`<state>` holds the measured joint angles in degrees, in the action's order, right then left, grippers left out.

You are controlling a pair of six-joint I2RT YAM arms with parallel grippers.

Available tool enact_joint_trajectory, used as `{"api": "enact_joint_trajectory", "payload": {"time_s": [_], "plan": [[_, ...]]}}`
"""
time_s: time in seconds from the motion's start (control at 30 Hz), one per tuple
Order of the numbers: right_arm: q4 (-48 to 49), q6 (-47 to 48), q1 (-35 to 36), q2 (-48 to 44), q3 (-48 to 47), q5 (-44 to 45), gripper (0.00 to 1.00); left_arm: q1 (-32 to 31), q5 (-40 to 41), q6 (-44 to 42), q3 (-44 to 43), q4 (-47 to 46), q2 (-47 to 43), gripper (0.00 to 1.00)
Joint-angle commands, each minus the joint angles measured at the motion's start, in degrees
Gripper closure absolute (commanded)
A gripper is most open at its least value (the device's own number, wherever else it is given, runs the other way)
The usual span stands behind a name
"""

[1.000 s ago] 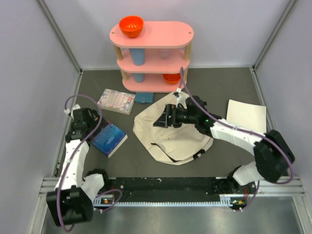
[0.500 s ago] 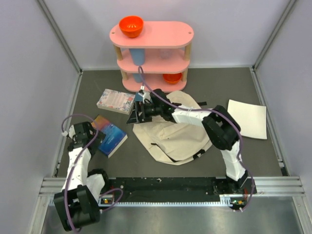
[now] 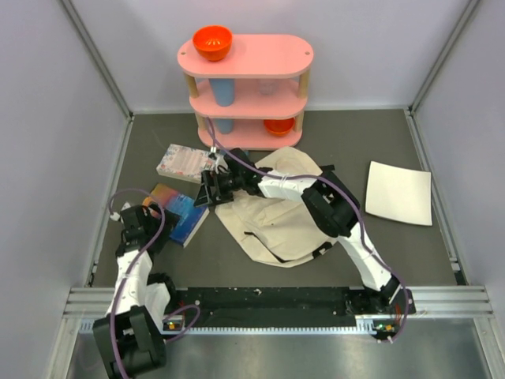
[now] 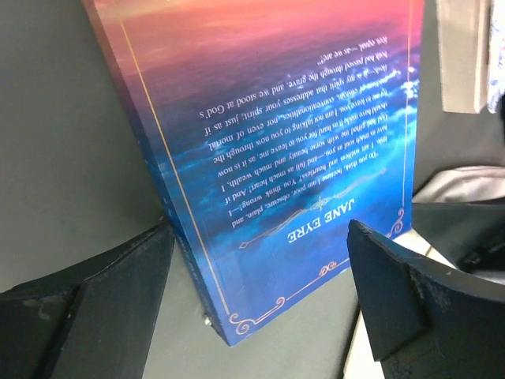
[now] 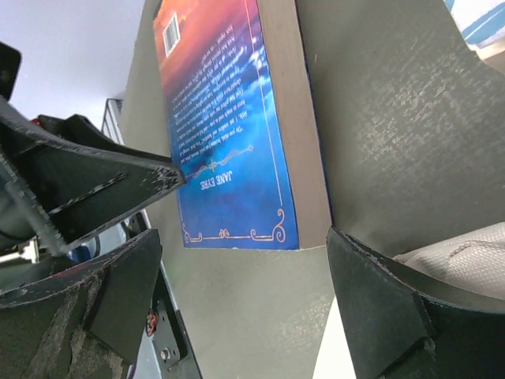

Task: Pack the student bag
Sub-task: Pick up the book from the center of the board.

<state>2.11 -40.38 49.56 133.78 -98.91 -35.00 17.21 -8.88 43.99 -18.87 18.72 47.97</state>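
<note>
- Left end effector (image 3: pixel 151 215) stands wide open and empty at the left edge of the blue book (image 3: pixel 178 213). In the wrist view, the book's gilt-bordered corner shows between the fingers (image 4: pixel 118 300).
- Right end effector (image 3: pixel 207 189) is also spread wide and grips nothing. It is just off the book's right rear edge.
- Student bag (image 3: pixel 278 215) lies slumped flat on the desk (image 3: pixel 355 134), right of the book. Its left hem is near the book's edge but apart.
- Floral book (image 3: pixel 186 162) lies just behind the blue book, and a pink shelf (image 3: pixel 248 88) stands farther back.
- Bare desk runs along the book's front edge.
- White sheet (image 3: pixel 399 192) lies well right of the book, beyond the bag.
</note>
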Motion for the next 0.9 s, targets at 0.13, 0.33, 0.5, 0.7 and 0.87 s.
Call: {"api": "enact_joint_trajectory", "payload": {"time_s": [0.13,0.33,0.5,0.7,0.87], "plan": [[-1.41,1.09,1.68,4.30,-5.67,-1.38,0.17,0.10,-13.08,2.51,7.01,-12.92,-3.23,0.11],[-1.23,2.14,2.47,5.00,-4.98,-2.61,0.42,0.10,-13.70,0.84,6.22,-11.25,-3.14,0.13],[2.63,1.80,3.00,1.50,1.51,-1.22,0.61,0.10,-13.44,-0.74,4.99,-8.80,-3.76,0.15],[3.78,1.71,2.91,-0.88,2.50,1.17,0.98,0.19,-10.02,-3.55,-0.01,-2.30,-4.11,0.16],[7.19,1.10,3.00,-2.82,3.46,1.52,1.00,0.10,-6.94,-7.33,-7.39,4.46,-4.81,0.10]]}}
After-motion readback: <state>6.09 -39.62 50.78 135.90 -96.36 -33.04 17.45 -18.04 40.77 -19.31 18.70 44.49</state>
